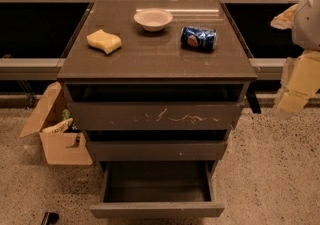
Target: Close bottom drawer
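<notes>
At right edge, hand, well apart from pulled-out bottom drawer

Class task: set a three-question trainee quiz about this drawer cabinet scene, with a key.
1. True or false: the plain dark grey-brown bottom drawer is pulled out farther than the scratched top drawer.
2. Which lies on its side on the dark cabinet top? A round white bowl; B blue drink can; C yellow sponge.
3. Fill in: the robot's pale gripper hangs near the picture's ____ edge.
Key: 1 true; 2 B; 3 right.
</notes>
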{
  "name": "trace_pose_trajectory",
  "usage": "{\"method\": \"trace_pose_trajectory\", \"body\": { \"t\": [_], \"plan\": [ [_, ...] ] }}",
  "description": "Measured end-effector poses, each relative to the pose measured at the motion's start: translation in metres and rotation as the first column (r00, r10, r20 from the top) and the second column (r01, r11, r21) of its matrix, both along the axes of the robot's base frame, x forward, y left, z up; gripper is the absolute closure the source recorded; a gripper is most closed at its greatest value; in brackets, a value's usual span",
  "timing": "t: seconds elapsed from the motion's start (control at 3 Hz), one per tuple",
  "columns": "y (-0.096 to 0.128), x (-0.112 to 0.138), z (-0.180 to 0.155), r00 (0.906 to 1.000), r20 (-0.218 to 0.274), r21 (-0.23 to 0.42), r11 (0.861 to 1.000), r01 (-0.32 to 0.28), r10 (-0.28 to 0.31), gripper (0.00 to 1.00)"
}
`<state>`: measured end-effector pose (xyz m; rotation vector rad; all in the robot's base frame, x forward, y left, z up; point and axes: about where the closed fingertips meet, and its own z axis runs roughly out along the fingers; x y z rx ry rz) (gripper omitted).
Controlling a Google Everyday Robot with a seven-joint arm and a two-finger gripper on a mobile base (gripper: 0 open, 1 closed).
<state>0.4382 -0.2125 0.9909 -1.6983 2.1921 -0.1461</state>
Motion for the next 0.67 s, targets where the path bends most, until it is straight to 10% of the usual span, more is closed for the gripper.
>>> {"method": "trace_pose_trajectory", "body": {
  "t": [0.67],
  "plan": [
    [0.014, -0.004, -0.041, 0.9965, -0.062, 0.068, 0.996, -0.051, 0.055, 0.00]
  ]
}}
